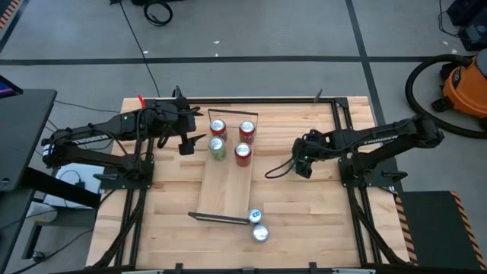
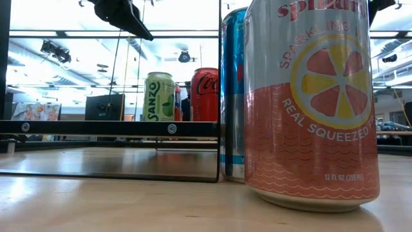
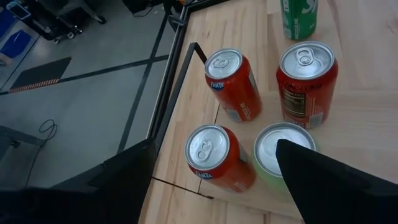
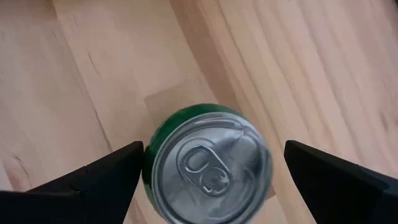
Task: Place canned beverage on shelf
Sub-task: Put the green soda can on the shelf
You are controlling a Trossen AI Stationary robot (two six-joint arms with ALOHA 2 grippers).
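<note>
Right gripper [image 4: 212, 149] spread wide, empty, straddling upright green can [image 4: 208, 165], right of the shelf [image 1: 221, 190]. Risk: off-centre closure could topple it. Left gripper [image 1: 186, 144] open, empty, at shelf's left edge.

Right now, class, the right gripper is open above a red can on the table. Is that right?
No. The can is green, not red, as the right wrist view shows; the right gripper is open above it on the table.

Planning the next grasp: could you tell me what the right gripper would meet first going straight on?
Most likely the green can, its top centred between the right gripper's open fingers; depth is unclear.
</note>
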